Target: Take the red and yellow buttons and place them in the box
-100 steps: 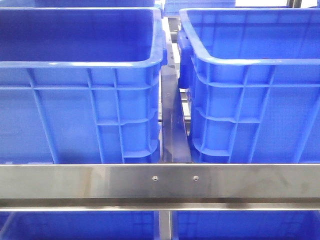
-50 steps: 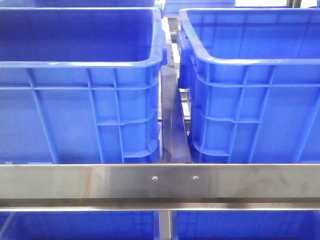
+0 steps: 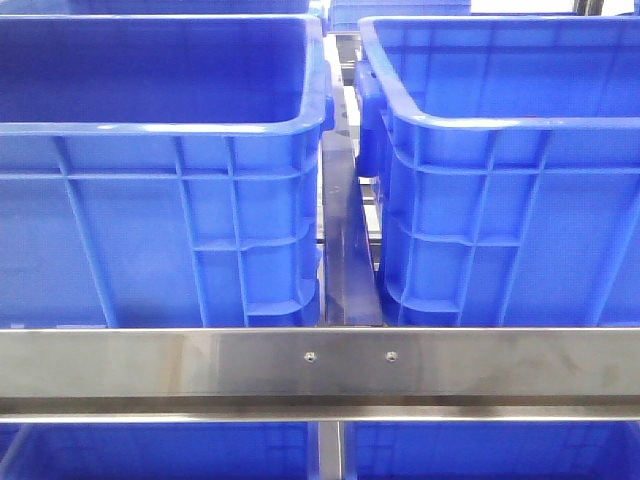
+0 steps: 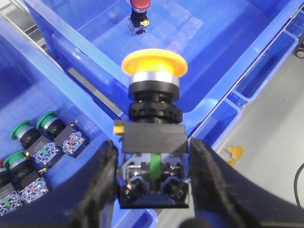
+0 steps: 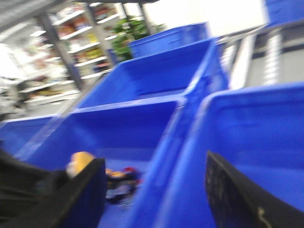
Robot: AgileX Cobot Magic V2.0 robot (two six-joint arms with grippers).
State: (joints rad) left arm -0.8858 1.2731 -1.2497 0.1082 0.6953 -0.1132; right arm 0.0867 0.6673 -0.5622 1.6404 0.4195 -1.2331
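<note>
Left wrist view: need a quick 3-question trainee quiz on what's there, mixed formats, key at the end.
1. True or false: the left hand is shut on a yellow button.
2. Multiple choice: the red button in the left wrist view is
A. held in the left hand
B. standing on the floor of the blue bin beyond the yellow button
C. lying among the green buttons
3. Fill in: the loose buttons lying in the neighbouring bin have caps coloured ____.

Key
1. True; its fingers press both sides of the button's black body.
2. B
3. green
</note>
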